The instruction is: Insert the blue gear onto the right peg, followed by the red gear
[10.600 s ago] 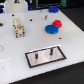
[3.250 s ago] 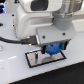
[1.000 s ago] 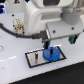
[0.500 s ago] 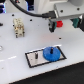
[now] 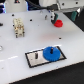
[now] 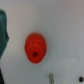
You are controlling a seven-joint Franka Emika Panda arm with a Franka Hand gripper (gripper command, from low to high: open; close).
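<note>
The blue gear [image 5: 51, 53] lies flat on the right half of the black-bordered white plate [image 5: 33, 61], with nothing holding it. The right peg shows at the gear's centre. The left peg [image 5: 36, 56] stands bare. The red gear [image 5: 58, 22] rests on the white table towards the back, on the exterior view's right. My gripper [image 5: 56, 16] hangs just above it. In the wrist view the red gear [image 6: 35, 48] sits in the middle with its centre hole showing. One dark finger [image 6: 3, 35] stands well off to its side, so the gripper is open and holds nothing.
A beige block-like fixture [image 5: 19, 27] stands at the back on the exterior view's left. Small dark dots mark the white table [image 5: 15, 50]. A small grey stub [image 6: 51, 77] shows near the red gear in the wrist view.
The gripper let go of the blue gear on the plate, rose, and moved to the back right. It now hangs over the red gear.
</note>
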